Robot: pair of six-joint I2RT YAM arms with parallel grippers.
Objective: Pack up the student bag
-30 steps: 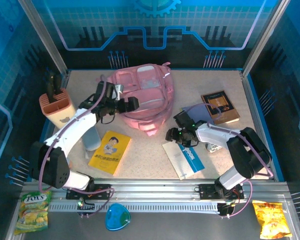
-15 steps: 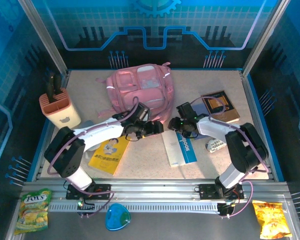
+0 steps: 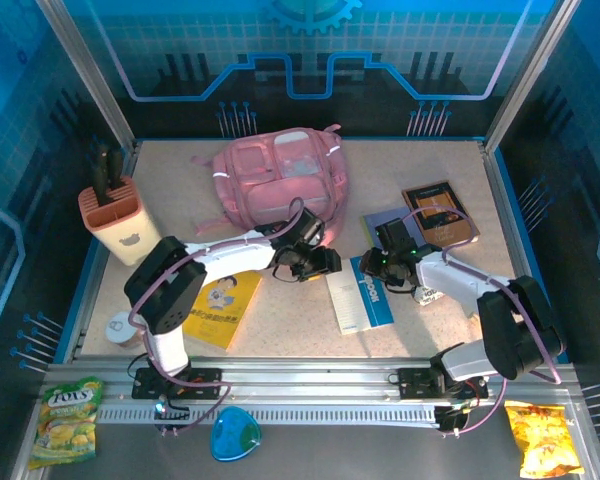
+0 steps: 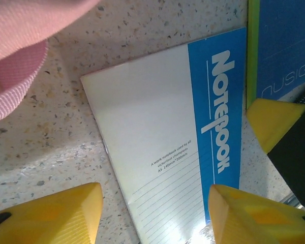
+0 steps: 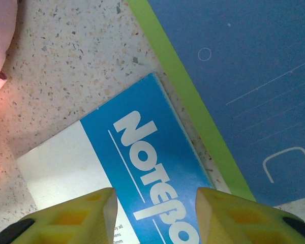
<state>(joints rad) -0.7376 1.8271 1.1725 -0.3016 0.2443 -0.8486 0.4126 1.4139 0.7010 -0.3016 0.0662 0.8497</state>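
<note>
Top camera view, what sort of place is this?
Probably a robot training cell: blue printed panels wall it in, two arms are bolted to a metal rail, and a pink student bag and notebook lie staged on the table.

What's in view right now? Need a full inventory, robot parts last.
soft pink fabric backpack: 1, pink, far centre of table
peach slotted holder with dark handles: 1, peach, left side
thin yellow booklet: 1, yellow, near left, partly under the left arm
white paper notebook with blue strip: 1, white and blue, centre, below both grippers
blue book with green edge: 1, blue, just right of the notebook
brown hardcover book: 1, brown, far right
small pale round item: 1, pale, near left edge
green snack bag: 1, green, near-left corner
yellow-orange snack bag: 1, yellow-orange, near-right corner
blue rounded flat item: 1, blue, front rail
left gripper: 1, yellow fingers, open over the notebook
right gripper: 1, yellow fingers, open over the notebook's blue strip
</note>
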